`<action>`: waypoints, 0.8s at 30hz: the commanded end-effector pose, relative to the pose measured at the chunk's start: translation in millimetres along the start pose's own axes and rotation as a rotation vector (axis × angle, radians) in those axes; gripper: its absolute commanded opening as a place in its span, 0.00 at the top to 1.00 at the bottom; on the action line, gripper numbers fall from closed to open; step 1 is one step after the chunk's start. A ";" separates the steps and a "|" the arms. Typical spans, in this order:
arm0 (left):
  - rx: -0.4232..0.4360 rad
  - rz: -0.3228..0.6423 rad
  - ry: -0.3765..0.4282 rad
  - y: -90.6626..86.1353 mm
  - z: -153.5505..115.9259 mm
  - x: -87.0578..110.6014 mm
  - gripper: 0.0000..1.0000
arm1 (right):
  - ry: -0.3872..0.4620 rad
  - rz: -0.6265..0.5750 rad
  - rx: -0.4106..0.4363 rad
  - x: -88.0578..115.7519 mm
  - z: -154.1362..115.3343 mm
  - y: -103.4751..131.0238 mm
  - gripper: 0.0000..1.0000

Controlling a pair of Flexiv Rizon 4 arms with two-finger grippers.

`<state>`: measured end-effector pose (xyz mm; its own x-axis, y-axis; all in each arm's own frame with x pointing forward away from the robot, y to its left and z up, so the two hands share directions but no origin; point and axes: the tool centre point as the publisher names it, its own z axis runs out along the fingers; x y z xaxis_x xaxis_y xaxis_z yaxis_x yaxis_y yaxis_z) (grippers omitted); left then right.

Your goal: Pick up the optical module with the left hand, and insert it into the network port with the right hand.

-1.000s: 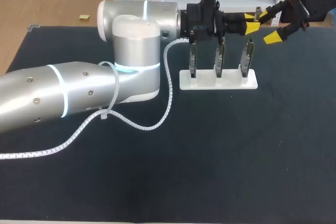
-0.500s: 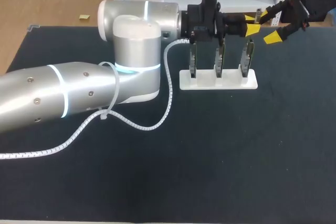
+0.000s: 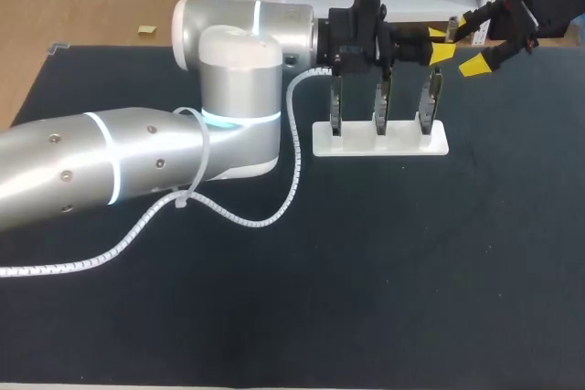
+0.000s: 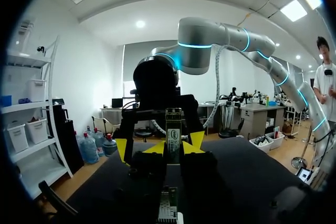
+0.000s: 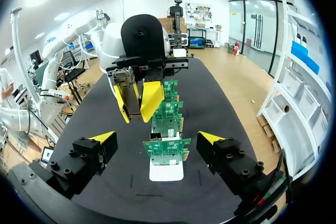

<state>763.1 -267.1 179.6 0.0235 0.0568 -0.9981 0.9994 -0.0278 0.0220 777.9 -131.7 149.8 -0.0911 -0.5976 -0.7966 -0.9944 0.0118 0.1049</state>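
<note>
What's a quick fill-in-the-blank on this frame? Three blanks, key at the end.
The white plastic base holds ___ upright green circuit boards.
The slim metal optical module is gripped by the yellow-tipped end effector of the ___ arm.
The right arm's end effector is ___, holding nothing.
Missing: three; left; open.

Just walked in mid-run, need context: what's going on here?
The left gripper is shut on the optical module, holding it in the air above a row of circuit boards standing in a white rack. The right gripper faces it with its fingers open, not touching the module. No hand-over yet, and nothing is inserted.
</note>
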 end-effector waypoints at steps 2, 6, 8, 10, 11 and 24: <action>-0.001 -0.003 0.000 3.2 1.8 1.2 1.00 | 0.001 0.000 0.004 -0.3 0.2 1.6 0.00; -0.008 -0.014 -0.001 5.2 1.8 3.3 1.00 | 0.001 0.000 0.004 -0.3 0.2 1.6 0.00; -0.008 -0.016 -0.002 5.7 1.6 3.7 1.00 | 0.001 0.000 0.004 -0.3 0.2 1.6 0.00; -0.006 -0.014 -0.002 6.1 1.7 3.9 1.00 | 0.001 0.000 0.004 -0.3 0.2 1.6 0.00; -0.005 -0.012 -0.002 6.2 1.9 3.9 1.00 | 0.001 0.000 0.004 -0.3 0.2 1.6 0.00; -0.012 -0.018 -0.003 7.8 2.4 5.8 1.00 | 0.001 0.000 0.004 -0.3 0.2 1.6 0.00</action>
<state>769.1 -267.9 174.9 0.0052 0.0552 -0.9985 0.9999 -0.0145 0.0044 778.0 -131.7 149.8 -0.0911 -0.5976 -0.7966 -0.9944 0.0118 0.1049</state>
